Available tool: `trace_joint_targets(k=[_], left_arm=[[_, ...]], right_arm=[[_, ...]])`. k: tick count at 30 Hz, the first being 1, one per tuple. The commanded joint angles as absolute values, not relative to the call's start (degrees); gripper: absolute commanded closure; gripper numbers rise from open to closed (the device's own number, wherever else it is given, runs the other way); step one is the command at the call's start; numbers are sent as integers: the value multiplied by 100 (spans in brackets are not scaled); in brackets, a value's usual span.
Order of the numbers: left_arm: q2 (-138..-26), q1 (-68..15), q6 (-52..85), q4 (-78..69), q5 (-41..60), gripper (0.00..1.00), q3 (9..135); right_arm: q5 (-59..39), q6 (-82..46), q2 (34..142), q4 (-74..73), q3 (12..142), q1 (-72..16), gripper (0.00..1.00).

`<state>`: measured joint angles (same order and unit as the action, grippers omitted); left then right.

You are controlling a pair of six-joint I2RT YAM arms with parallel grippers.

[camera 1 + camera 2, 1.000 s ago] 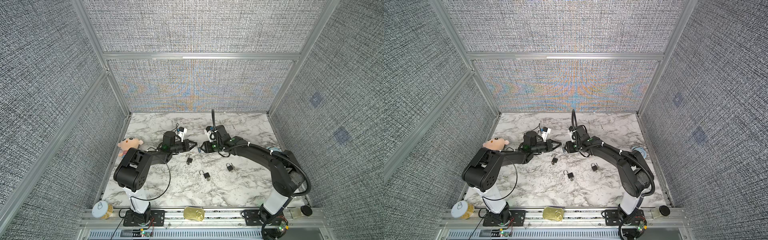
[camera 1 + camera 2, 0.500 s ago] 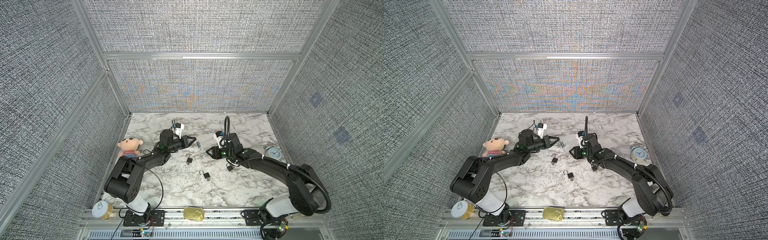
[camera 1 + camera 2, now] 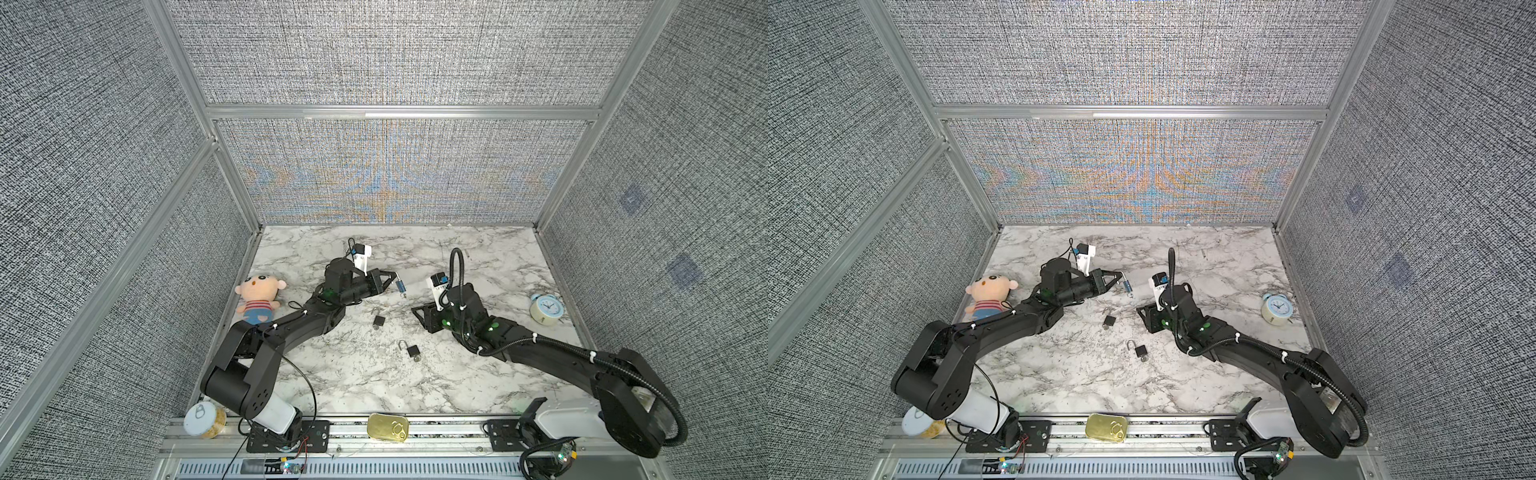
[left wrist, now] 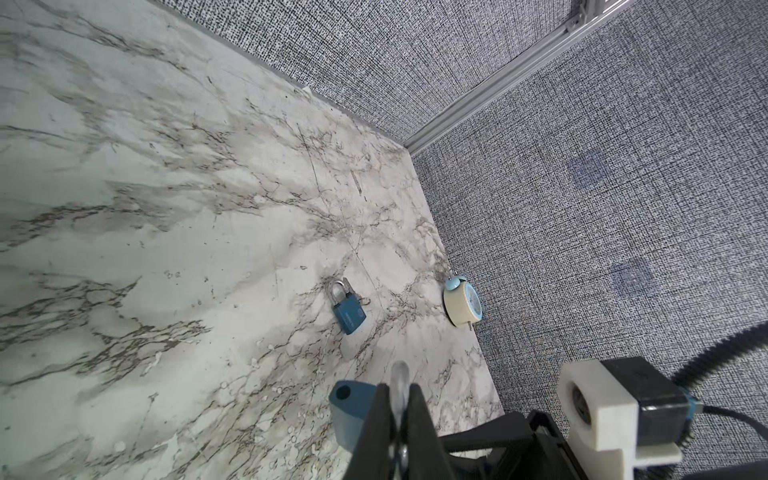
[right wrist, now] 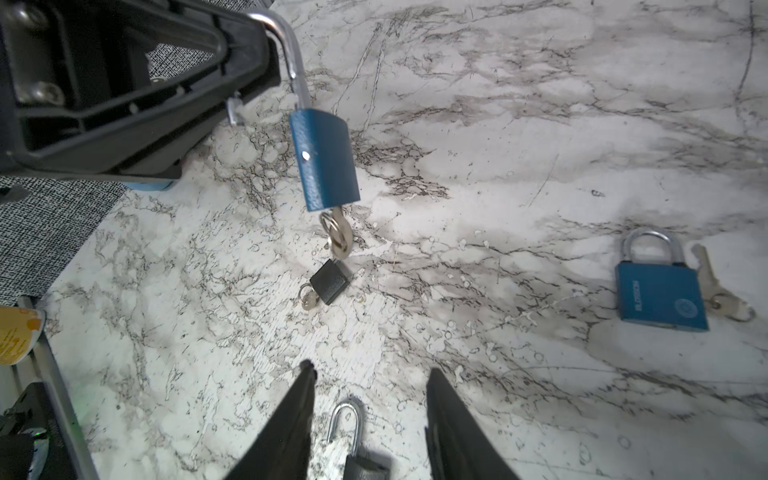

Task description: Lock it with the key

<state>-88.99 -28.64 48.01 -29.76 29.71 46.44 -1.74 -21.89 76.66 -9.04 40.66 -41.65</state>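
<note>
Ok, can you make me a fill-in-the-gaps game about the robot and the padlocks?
1. The left gripper holds the hanging blue padlock by its ____.
2. A ____ sticks out under that padlock.
3. The right gripper has its jaws ____.
4. ____ black padlocks lie on the table.
Missing words: shackle, key, open, two.

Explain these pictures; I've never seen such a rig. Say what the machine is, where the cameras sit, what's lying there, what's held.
Two black robot arms work in a booth. Two pictures look down from overhead; two come from cameras on the arms' wrists. The left gripper is shut on the shackle of a blue padlock, key in it. The right gripper is open, empty. On the marble table lie two black padlocks, a second blue padlock, an alarm clock and a doll.
</note>
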Motion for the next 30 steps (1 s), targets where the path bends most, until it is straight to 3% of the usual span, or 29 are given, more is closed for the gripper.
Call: trace_joint_targets(k=[1,30], left_arm=[[-8864,-2934,4862,-2989,2815,100,4725],[-8796,-3059,4883,-2847,2733,100,4944]], right_arm=[[100,-2059,7739,-1226,4160,-4223,56],[306,-1629,8678,-2083,4822,-4222,57]])
